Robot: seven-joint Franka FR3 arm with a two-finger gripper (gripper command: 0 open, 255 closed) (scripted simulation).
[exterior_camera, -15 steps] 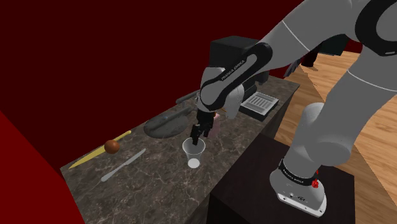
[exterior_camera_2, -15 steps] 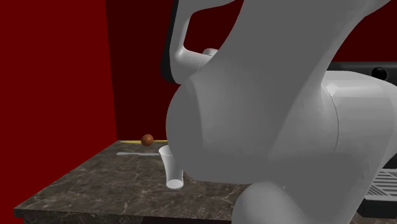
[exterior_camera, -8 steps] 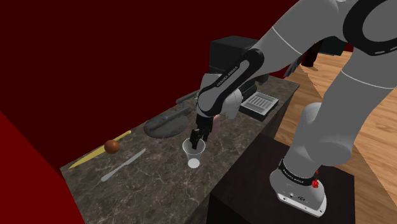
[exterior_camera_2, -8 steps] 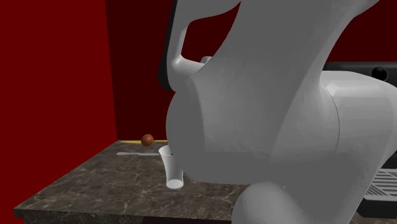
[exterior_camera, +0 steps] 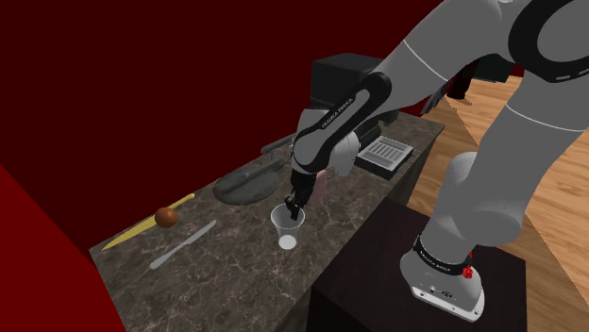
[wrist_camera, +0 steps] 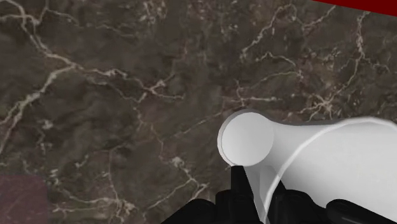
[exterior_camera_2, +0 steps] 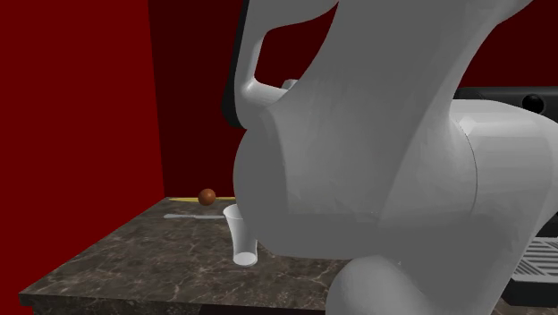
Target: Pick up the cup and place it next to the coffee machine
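A translucent white cup (exterior_camera: pixel 287 229) stands upright on the dark marble counter (exterior_camera: pixel 236 264), and it also shows beside the arm in the second exterior view (exterior_camera_2: pixel 240 234). My black gripper (exterior_camera: pixel 294 209) reaches down onto the cup's rim at the side nearer the coffee machine. In the wrist view the gripper (wrist_camera: pixel 261 191) is shut on the cup's wall (wrist_camera: pixel 318 153), one finger outside and one inside. The black coffee machine (exterior_camera: pixel 344 80) with its grey drip tray (exterior_camera: pixel 385 153) stands at the counter's far end.
A brown ball (exterior_camera: pixel 166 216), a yellow stick (exterior_camera: pixel 142 231) and a grey knife (exterior_camera: pixel 184 244) lie toward the shoulder view's left. A dark grey dish (exterior_camera: pixel 247 181) and a pink object (exterior_camera: pixel 322 185) sit behind the cup. The dark stand (exterior_camera: pixel 396 273) adjoins the counter's front edge.
The fingers have closed onto the cup's wall. A second ago the arm shifted slightly over the cup; since then it has held still and the cup has stayed in place.
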